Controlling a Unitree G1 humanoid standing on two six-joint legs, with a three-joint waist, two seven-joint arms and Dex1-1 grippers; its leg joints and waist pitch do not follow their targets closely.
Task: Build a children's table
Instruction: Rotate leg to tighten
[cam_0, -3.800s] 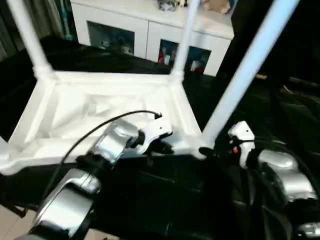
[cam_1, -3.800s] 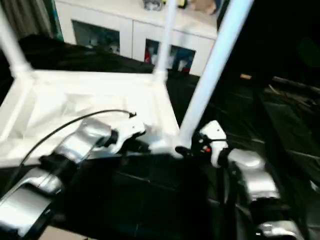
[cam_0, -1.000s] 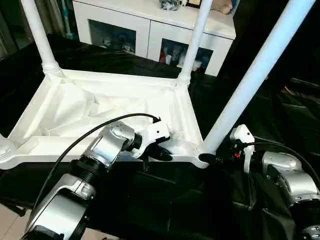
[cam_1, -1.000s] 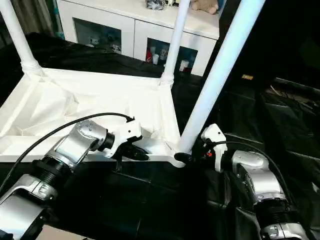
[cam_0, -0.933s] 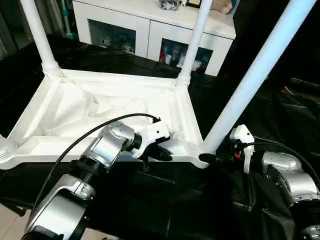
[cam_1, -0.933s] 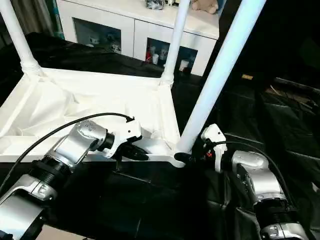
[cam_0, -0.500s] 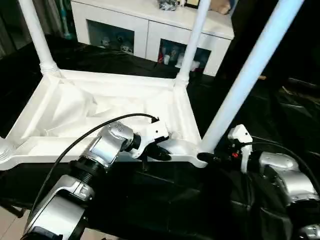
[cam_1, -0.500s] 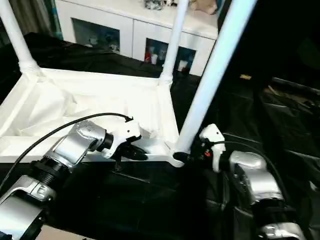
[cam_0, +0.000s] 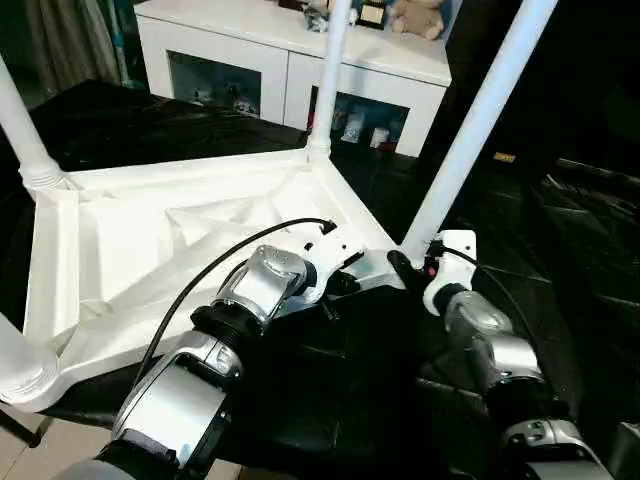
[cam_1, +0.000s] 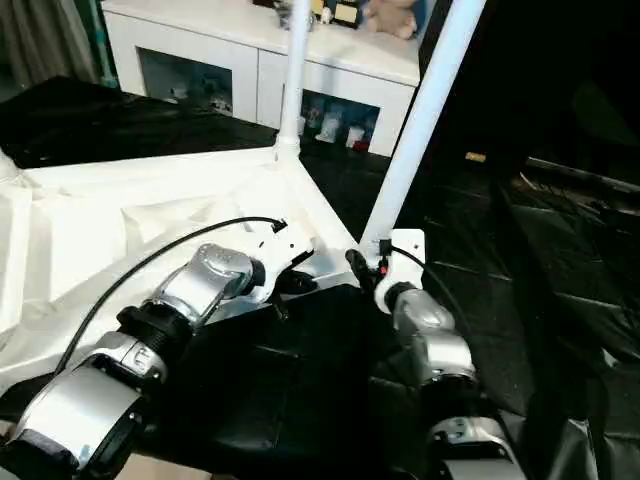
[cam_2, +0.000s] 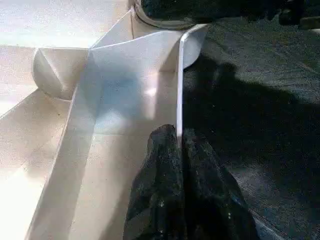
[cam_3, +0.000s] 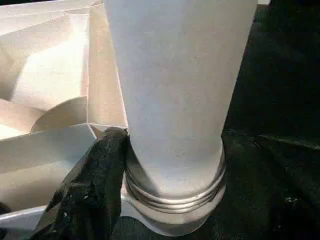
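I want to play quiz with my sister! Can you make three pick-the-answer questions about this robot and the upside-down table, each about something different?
1. Where is the teddy bear?
A. On the white cabinet
B. On the black cloth
C. Inside the tabletop

2. What colour are the legs?
A. Red
B. White
C. Green

3. What is the left pincer doing?
A. Hanging wide open
B. Holding a cup
C. Pinching the tabletop's rim

Answers:
1 A, the bear sits on top of the cabinet at the back.
2 B, the near leg is white, like the others.
3 C, its black fingers close on the thin white edge.

White tabletop (cam_0: 120, 250), black cloth (cam_0: 560, 230)
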